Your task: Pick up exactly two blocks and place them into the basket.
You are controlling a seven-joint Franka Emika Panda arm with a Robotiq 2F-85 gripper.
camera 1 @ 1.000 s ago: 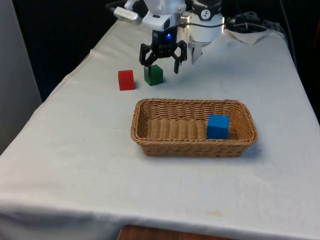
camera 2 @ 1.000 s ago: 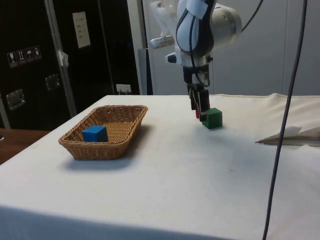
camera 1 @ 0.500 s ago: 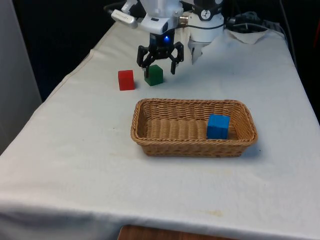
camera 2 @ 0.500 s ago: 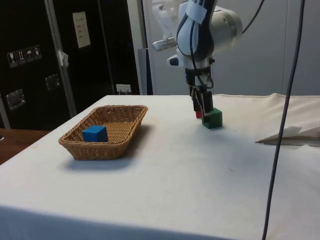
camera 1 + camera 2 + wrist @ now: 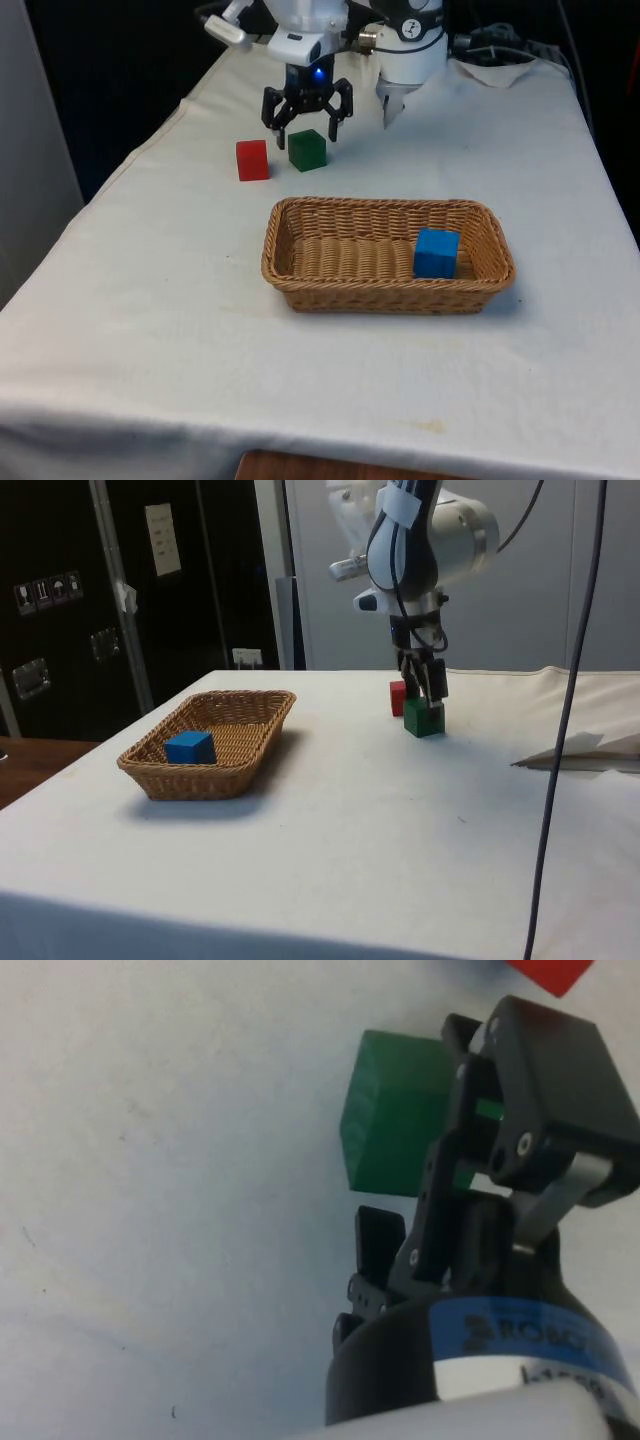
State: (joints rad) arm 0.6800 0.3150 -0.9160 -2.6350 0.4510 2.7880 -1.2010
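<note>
A green block (image 5: pixel 307 150) sits on the white cloth, with a red block (image 5: pixel 252 160) just to the front view's left of it. My gripper (image 5: pixel 305 122) hangs open just above the green block, its fingers spread to either side and holding nothing. From the side, the gripper (image 5: pixel 425 687) hovers right over the green block (image 5: pixel 423 719), and the red block (image 5: pixel 398 697) lies beyond it. The wrist view has the green block (image 5: pixel 395 1140) partly behind one finger (image 5: pixel 540 1080). The wicker basket (image 5: pixel 300 290) holds a blue block (image 5: pixel 436 253).
The basket (image 5: pixel 150 776) stands nearer the front of the table than the two loose blocks. A crumpled bit of cloth or paper (image 5: pixel 495 70) lies at the table's far end, to the front view's right of the robot's base.
My gripper has moved towards the front view's left and a little farther back, from beside the green block to over it. It stays open. The blocks have not moved.
</note>
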